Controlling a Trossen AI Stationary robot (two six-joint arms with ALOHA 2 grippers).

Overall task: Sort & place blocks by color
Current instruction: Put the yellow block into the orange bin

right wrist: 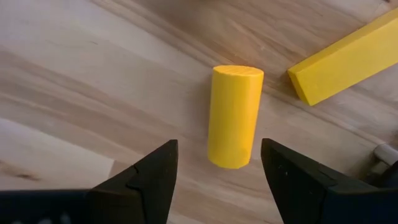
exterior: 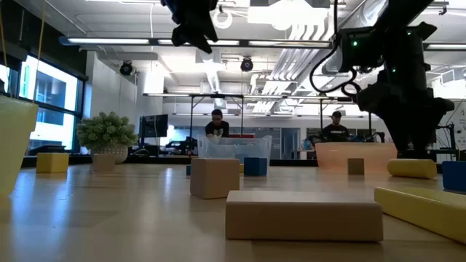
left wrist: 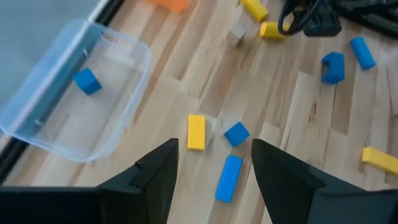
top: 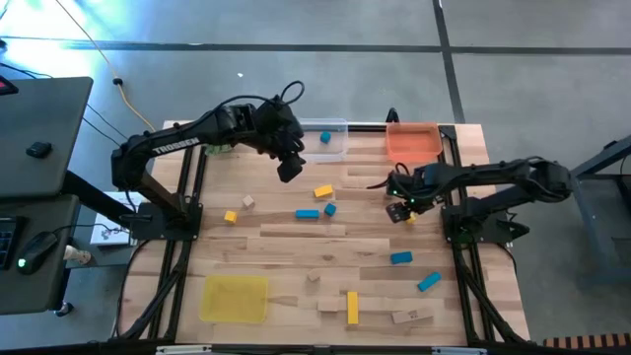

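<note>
Inventory, taken outward from the clear tray (top: 325, 139) at the table's far edge.

- Yellow tray (top: 235, 298): lying at the near left corner, well apart from the clear tray.
- Left gripper (top: 289, 168): hovering just in front of the clear tray, fingers spread, gripping nothing.
- Blue cube (top: 325, 137): sitting inside the clear tray.
- Yellow bar (top: 323, 191), blue bar (top: 307, 213), second blue cube (top: 330, 208): lying loose together in front of the clear tray.
- Orange tray (top: 413, 141): sitting right of the clear tray.
- Right gripper (top: 399, 210): hanging low in front of the orange tray, fingers parted, empty.
- Yellow cylinder (right wrist: 234, 116): lying on the table ahead of the right gripper's fingers, untouched.
</note>
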